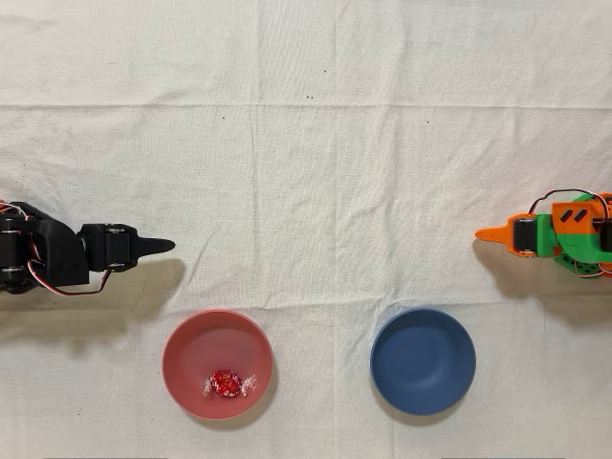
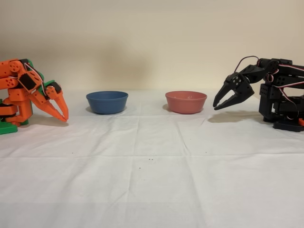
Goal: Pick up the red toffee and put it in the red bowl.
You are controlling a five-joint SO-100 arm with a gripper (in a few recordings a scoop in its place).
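Note:
The red toffee [image 1: 226, 383] lies inside the red bowl [image 1: 204, 338], near its lower wall, with its clear twisted ends spread out to both sides. In the fixed view the red bowl [image 2: 185, 102] stands at centre right and its wall hides the candy. My black gripper [image 1: 170, 246] is drawn back at the left edge of the overhead view, above and to the left of the bowl and apart from it. Seen from the side, the gripper [image 2: 216, 107] hangs just right of the bowl, tips down and together, holding nothing.
A dark blue bowl [image 1: 423, 360] of the same size stands to the right of the red one in the overhead view. The idle orange arm [image 1: 550, 234] rests at the right edge. White cloth covers the table.

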